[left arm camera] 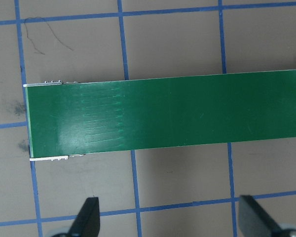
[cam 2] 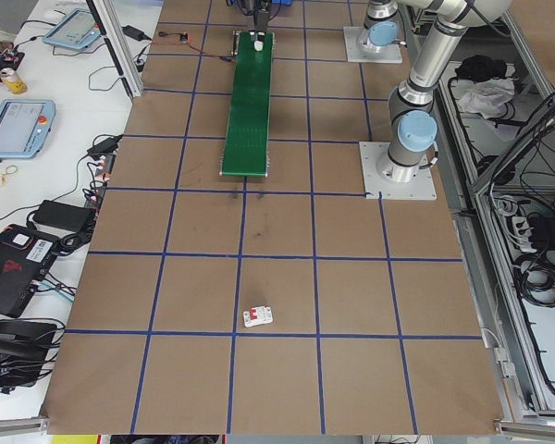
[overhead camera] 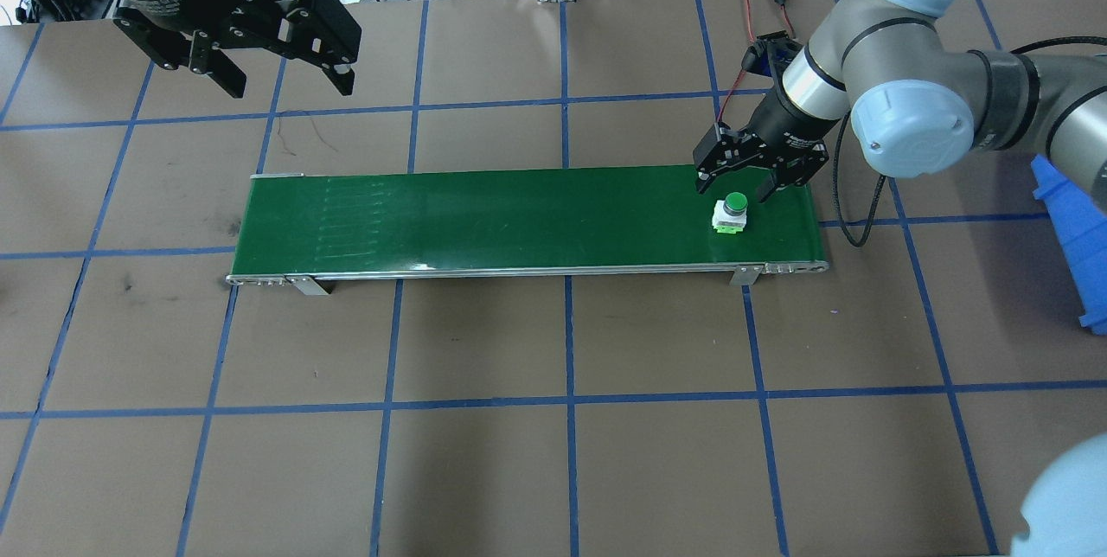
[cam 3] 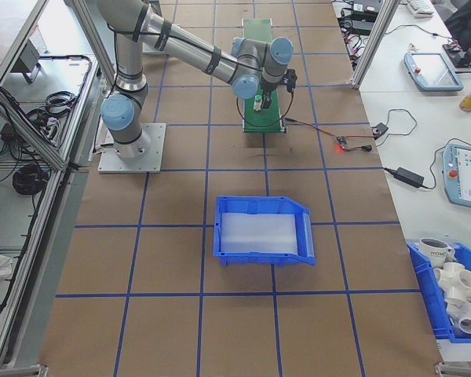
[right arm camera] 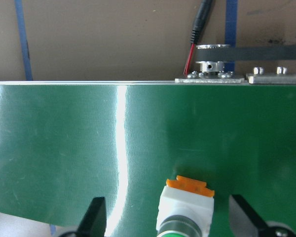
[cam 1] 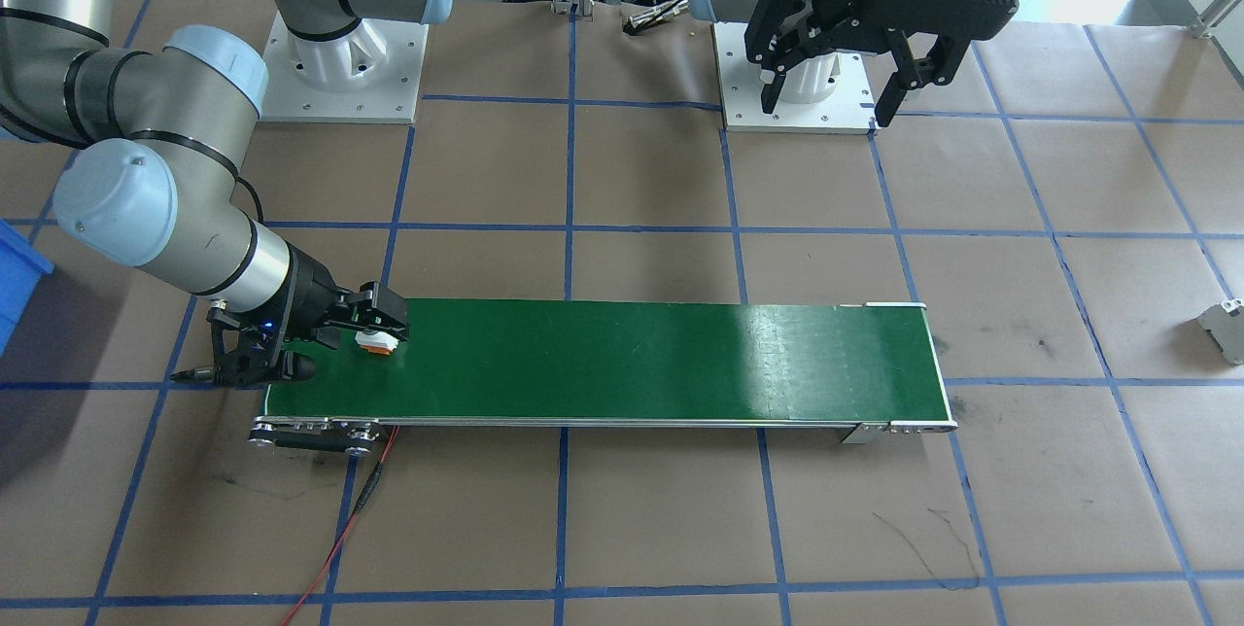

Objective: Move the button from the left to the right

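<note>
The button [overhead camera: 732,211], with its green cap up and an orange-white base, stands on the green conveyor belt [overhead camera: 519,220] near the belt's right end. My right gripper [overhead camera: 735,191] is open and low over it, one finger on each side of the button with a gap to each. In the right wrist view the button [right arm camera: 186,210] sits between the spread fingers [right arm camera: 94,217]. My left gripper [overhead camera: 290,88] is open and empty. It hangs high, short of the belt's left end, and its wrist view shows only bare belt [left arm camera: 163,118].
A blue bin [cam 3: 263,232] sits on the table off the robot's right side. A grey rail-mount component [cam 1: 1225,327] lies far to the robot's left. A red cable [cam 1: 340,529] runs from the belt's motor end [cam 1: 311,434]. Blue tape lines grid the brown table.
</note>
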`<move>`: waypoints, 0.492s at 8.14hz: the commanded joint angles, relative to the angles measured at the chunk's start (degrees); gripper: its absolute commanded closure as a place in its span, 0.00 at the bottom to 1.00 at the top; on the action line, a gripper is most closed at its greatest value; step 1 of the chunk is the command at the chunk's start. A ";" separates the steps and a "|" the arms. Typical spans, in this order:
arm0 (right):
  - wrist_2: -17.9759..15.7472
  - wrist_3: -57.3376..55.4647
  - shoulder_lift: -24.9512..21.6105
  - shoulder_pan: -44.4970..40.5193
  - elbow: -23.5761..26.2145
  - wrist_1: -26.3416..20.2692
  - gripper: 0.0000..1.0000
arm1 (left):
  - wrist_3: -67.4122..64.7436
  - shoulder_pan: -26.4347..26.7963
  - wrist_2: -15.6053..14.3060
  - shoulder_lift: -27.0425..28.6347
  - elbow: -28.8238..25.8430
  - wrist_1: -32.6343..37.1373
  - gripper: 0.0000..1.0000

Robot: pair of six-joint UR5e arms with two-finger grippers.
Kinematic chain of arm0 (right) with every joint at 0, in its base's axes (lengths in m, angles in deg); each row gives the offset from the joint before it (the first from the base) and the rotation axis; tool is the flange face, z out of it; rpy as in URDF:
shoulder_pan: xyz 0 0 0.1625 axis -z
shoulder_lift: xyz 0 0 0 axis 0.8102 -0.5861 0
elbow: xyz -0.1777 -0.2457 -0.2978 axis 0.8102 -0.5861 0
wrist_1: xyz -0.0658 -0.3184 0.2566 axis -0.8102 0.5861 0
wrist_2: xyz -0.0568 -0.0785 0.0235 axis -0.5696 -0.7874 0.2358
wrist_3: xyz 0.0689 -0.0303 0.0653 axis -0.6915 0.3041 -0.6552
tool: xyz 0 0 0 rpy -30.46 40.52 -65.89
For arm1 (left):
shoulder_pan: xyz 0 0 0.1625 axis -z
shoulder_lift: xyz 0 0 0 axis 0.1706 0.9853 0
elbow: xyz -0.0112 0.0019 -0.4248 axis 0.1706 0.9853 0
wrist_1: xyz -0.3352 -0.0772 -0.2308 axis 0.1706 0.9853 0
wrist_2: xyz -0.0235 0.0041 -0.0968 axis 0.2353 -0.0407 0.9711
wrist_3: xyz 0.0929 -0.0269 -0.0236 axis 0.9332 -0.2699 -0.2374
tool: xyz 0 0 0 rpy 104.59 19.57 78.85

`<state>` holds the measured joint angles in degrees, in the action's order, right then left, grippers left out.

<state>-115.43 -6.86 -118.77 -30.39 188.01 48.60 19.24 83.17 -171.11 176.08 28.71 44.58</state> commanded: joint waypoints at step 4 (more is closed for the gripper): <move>-9.30 0.08 2.14 -0.05 -0.01 -0.36 0.35 | 1.88 -0.18 -0.04 0.02 -0.01 0.03 0.00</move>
<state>-121.85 -6.94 -116.78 -30.43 188.01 48.60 19.97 82.96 -171.01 176.10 28.70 44.61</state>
